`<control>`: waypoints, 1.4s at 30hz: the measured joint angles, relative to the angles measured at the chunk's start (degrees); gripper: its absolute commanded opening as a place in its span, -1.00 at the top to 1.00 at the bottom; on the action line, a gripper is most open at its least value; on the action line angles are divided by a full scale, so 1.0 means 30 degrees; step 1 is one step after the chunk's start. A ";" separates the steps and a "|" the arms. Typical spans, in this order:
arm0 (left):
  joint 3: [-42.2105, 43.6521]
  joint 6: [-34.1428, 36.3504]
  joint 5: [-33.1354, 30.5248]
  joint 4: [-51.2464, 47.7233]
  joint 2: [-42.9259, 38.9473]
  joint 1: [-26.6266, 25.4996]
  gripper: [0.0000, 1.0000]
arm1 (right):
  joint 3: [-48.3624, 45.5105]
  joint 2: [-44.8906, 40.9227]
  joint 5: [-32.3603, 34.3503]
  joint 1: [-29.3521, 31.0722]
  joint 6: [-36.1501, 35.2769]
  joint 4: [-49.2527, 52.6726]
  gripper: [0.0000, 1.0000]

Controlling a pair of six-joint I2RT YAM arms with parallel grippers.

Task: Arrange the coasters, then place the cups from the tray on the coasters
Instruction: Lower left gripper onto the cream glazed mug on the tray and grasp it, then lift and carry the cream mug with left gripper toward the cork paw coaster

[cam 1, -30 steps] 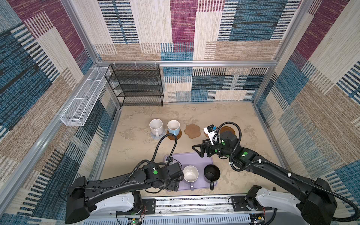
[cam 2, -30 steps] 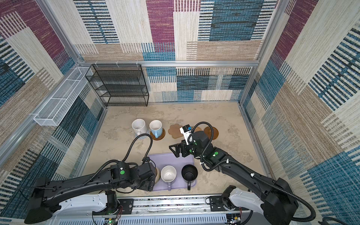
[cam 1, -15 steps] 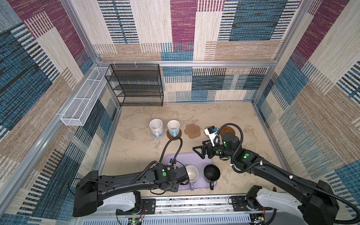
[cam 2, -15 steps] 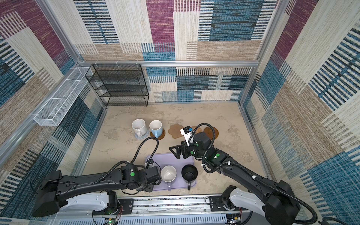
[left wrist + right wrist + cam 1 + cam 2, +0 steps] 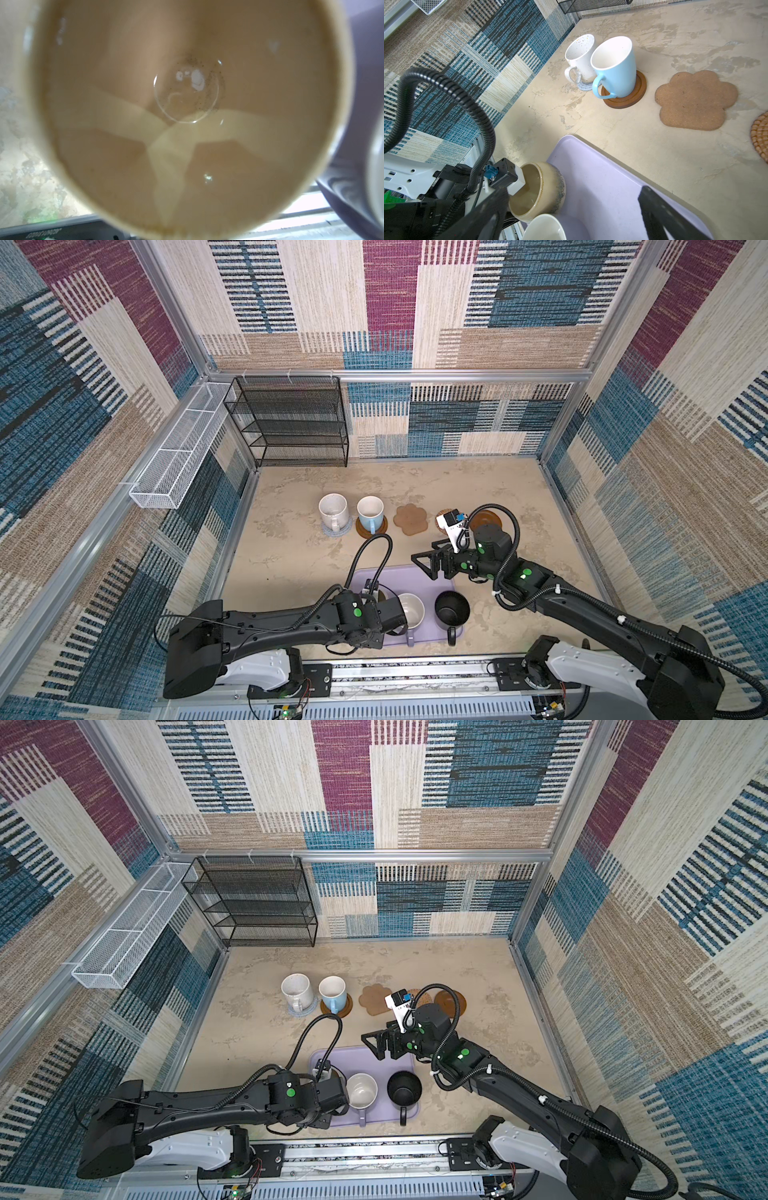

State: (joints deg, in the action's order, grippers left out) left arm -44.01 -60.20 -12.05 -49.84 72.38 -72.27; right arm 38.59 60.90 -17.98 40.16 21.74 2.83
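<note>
The left gripper point(image 5: 386, 610) has its jaws together on the rim of the rounded beige mug point(image 5: 548, 187). This mug is at the left end of the lavender tray point(image 5: 602, 176), just beside the lavender mug point(image 5: 410, 611). The right gripper point(image 5: 426, 566) hovers with jaws spread wide over the tray's far edge.

In both top views the left arm's wrist hides nearly all of the beige mug point(image 5: 548, 187) and the fingertips of the left gripper point(image 5: 390, 612), closed on its rim. In the right wrist view a dark finger point(image 5: 488, 214) of the right gripper point(image 5: 574, 191) blocks that contact. The left wrist view is a blur of the mug's inside, its rim cut off, with the lavender mug point(image 5: 374, 166) a smear. The frame edge cuts the rattan coaster point(image 5: 761, 137). The speckled mug point(image 5: 333, 510) covers most of the grey-blue coaster point(image 5: 338, 531).
</note>
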 measured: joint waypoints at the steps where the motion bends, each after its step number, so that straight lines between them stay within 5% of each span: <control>1: 0.0000 0.0000 -0.0058 0.0000 0.0000 0.0000 0.93 | -0.0051 -0.0022 -0.0007 0.0000 0.0058 -0.0029 -0.99; 26: -0.1005 0.0022 -0.1311 -0.1800 -0.1603 0.0459 1.00 | -0.1042 -0.0342 -0.0189 -0.0168 0.0109 -0.1107 -1.00; 42: -0.8429 0.3665 -0.3177 -0.3293 0.1399 0.3147 1.00 | -0.1144 0.0160 -0.3708 -0.3891 0.0342 -0.4124 -0.99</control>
State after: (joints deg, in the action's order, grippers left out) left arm -69.30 -49.21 -21.58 -59.72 76.58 -62.83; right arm 35.16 61.39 -29.10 28.49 22.76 -9.54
